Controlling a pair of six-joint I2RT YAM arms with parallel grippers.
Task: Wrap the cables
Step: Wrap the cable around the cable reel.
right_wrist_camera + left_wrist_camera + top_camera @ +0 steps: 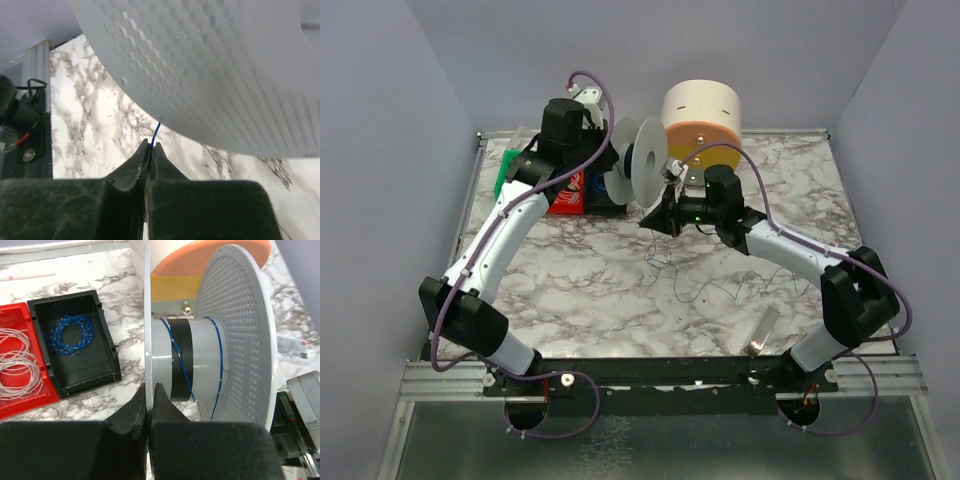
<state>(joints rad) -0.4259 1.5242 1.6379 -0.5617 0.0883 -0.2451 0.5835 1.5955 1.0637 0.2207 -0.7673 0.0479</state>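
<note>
A white spool [640,160] with two perforated flanges hangs above the back of the marble table. Its grey hub [200,360] has a black band and a few turns of the cable [186,371], a hair-thin dark wire that looks blue up close. My left gripper [149,390] is shut on the edge of the spool's left flange [148,315]. My right gripper [151,146] is shut on the cable [156,131] just below the right flange [210,65]. The rest of the cable [692,290] lies in loose squiggles on the table under my right arm.
A black tray [102,340] holds a small blue coil [74,335]. A red tray [20,320] beside it holds white coils [15,365]. A cream and orange cylinder [701,115] stands behind the spool. A small clear strip [763,330] lies front right.
</note>
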